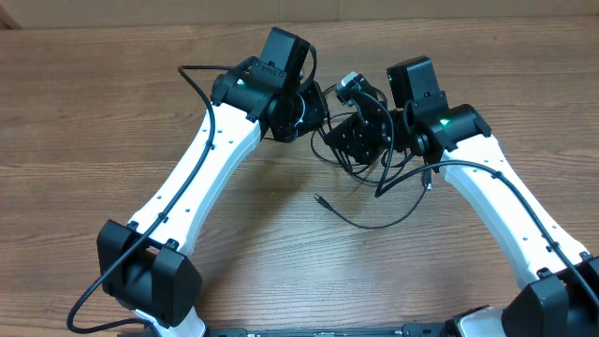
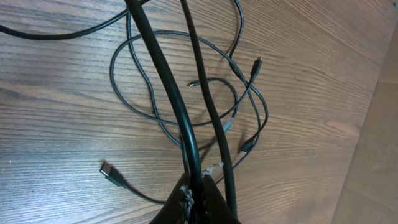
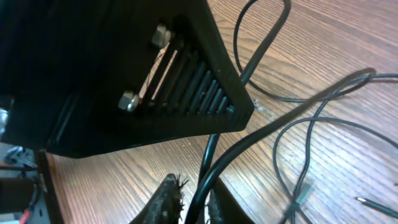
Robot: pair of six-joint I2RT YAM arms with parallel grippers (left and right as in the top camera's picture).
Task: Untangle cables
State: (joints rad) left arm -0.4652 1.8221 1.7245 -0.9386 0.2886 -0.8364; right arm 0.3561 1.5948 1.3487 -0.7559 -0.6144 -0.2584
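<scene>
A brown wood-grain tabletop (image 1: 281, 243), matt and finely streaked. My left arm (image 1: 201, 164) and right arm (image 1: 505, 201), both smooth white shells with black joints, reach in from the near edge and meet at the far centre.

The cables (image 2: 163, 74) are there between my two hands: thin, round, glossy black cords, partly lifted and partly lying in loose loops on the wood. One long strand curves away toward the near side.

My left hand (image 2: 196, 199) is pinched closed on the cables. Two cords rise out of its dark, rough-edged fingertips and run up across the view. Below them more loops overlap on the tabletop. A flat rectangular plug (image 2: 109, 169) lies to the left, and a small dark plug (image 2: 257, 62) lies to the right.

My right hand (image 3: 194, 202) is narrow, with one cord passing between its fingertips. I cannot tell whether they grip it. Just above it hangs a black wedge-shaped housing (image 3: 186, 87), ribbed with parallel slots and fixed by two silver bolts.
</scene>
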